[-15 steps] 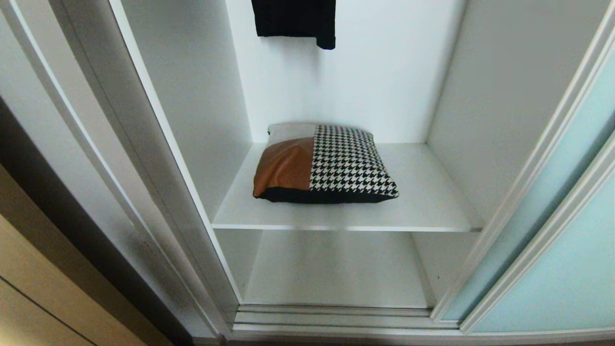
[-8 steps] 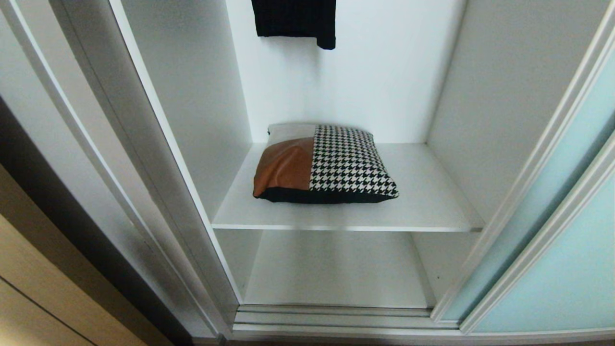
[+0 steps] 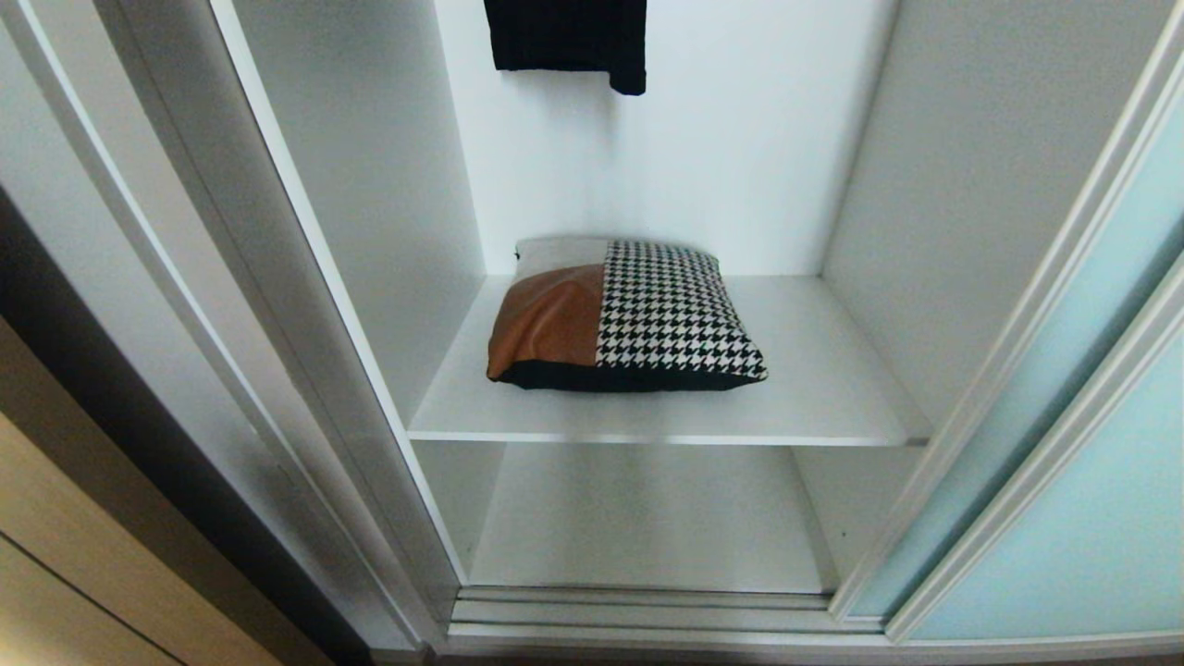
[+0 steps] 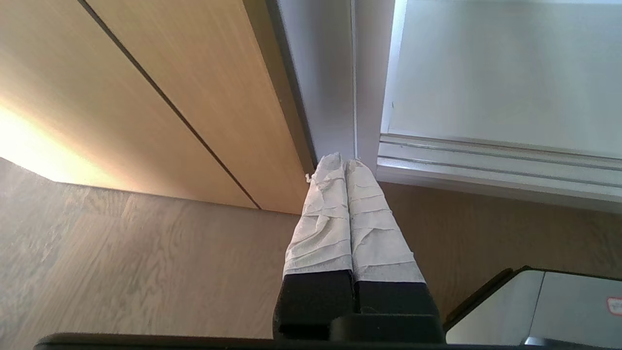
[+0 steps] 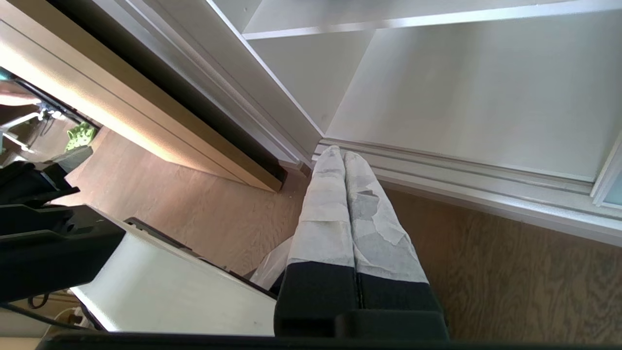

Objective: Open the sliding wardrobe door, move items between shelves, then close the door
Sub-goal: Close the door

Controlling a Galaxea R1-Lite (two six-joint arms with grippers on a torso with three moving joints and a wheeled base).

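The cushion [image 3: 625,314] lies on the upper shelf [image 3: 823,388], long axis across. Both clenched tools, left tool [image 4: 345,163] and right tool [image 5: 338,153], hang low near the floor [image 5: 510,272], the left one nearer.

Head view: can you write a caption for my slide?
Open wardrobe: cushion lies on the upper shelf, aqua door slid right.

Cushion [image 3: 625,317] flat on upper shelf [image 3: 814,388].

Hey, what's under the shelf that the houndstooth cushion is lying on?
Under the upper shelf holding the cushion is a bare white bottom shelf. No item shows on it, though the board above hides its back part.
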